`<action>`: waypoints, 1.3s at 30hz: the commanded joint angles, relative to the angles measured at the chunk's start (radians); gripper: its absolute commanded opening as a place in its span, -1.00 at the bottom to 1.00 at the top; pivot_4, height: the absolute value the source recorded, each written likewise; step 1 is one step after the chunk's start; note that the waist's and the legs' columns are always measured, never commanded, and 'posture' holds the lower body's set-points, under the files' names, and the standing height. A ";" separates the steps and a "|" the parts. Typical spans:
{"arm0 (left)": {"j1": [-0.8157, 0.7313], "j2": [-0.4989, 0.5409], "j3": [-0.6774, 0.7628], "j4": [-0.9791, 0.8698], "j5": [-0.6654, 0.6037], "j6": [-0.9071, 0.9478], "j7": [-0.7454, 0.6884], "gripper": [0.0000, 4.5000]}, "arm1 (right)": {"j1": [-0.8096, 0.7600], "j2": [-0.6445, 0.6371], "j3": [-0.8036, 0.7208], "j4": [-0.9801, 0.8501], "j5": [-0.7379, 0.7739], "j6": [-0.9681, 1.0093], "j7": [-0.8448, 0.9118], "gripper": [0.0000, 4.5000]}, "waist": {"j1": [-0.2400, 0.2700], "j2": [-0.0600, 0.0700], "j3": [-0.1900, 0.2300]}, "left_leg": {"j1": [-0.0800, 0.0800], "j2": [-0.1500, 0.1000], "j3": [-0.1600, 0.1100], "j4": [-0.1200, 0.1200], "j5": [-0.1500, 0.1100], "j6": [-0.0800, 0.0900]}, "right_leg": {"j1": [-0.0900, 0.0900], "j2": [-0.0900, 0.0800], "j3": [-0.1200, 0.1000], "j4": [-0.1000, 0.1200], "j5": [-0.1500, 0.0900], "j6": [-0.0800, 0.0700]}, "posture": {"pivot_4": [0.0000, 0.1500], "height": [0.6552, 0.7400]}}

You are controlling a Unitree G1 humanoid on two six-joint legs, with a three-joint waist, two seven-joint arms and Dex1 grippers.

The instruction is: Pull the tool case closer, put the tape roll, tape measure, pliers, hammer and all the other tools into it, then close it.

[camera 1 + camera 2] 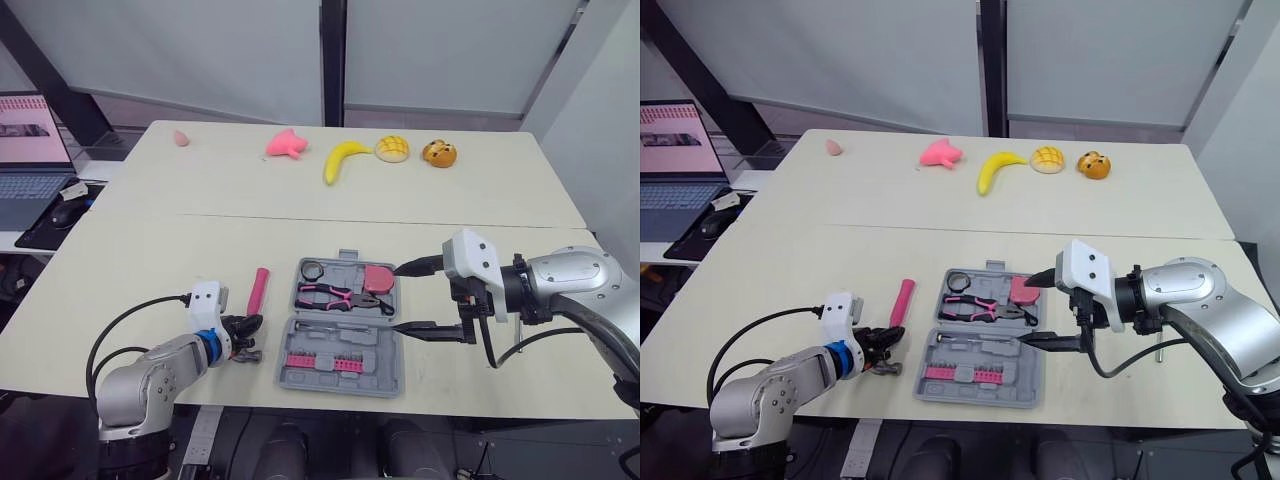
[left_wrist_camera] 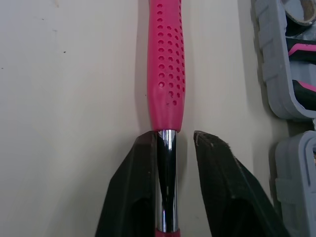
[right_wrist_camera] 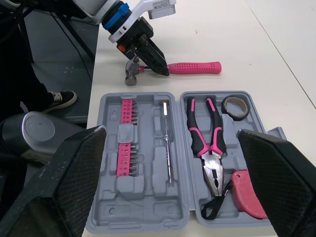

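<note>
The hammer (image 1: 258,290) lies just left of the open tool case (image 1: 385,372), lower centre of the head views. Its long axis runs up the frame, with the pink grip at the far end and the head toward the bottom. The left gripper (image 1: 252,337) straddles the chrome shaft with 2 parted fingers (image 2: 133,187): 1 touches the steel, the other stands just off it. That gripper leaves the hammer's head visible in the head views. The right gripper (image 1: 398,299) is spread wide at the case's right edge.
</note>
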 commanded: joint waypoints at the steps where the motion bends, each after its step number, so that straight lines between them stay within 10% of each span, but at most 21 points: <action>1: 0.021 -0.015 0.056 -0.097 -0.040 -0.014 0.008 0.24 | 0.000 -0.011 -0.028 -0.037 0.013 0.003 -0.005 1.00 | 0.000 0.000 0.000 | 0.000 0.000 0.000 0.000 0.000 0.000 | 0.000 0.000 0.000 0.000 0.000 0.000 | 1.00 0.93; 7: 0.123 0.209 0.095 -0.195 -0.101 -0.131 -0.259 0.78 | 0.007 0.005 -0.043 -0.051 0.019 0.008 -0.031 1.00 | -0.004 0.000 0.000 | 0.000 0.000 0.000 -0.001 0.000 0.000 | -0.001 0.000 0.000 -0.001 0.000 0.000 | 1.00 0.93; 17: -0.134 0.757 -0.254 0.426 0.361 -1.398 -1.037 0.78 | 0.029 0.039 -0.022 -0.097 0.046 0.069 -0.093 1.00 | 0.012 0.002 0.002 | -0.003 0.000 0.001 -0.001 0.000 -0.001 | -0.001 0.000 0.000 -0.007 -0.001 -0.002 | 1.00 0.93; 28: -0.870 0.547 -0.769 1.217 0.697 -2.412 -1.296 0.78 | 0.025 0.078 -0.003 -0.127 0.069 0.115 -0.150 1.00 | 0.000 0.003 0.002 | -0.012 0.001 0.003 -0.002 0.000 0.000 | -0.003 0.000 -0.002 -0.016 0.004 0.003 | 1.00 0.93; 39: -1.054 0.388 -1.026 1.468 1.194 -2.667 -0.954 0.78 | 0.050 0.061 -0.033 -0.185 0.124 0.168 -0.189 1.00 | -0.019 0.002 0.002 | -0.013 0.001 0.003 0.000 0.000 0.001 | -0.004 0.000 -0.002 -0.013 0.004 0.004 | 1.00 0.93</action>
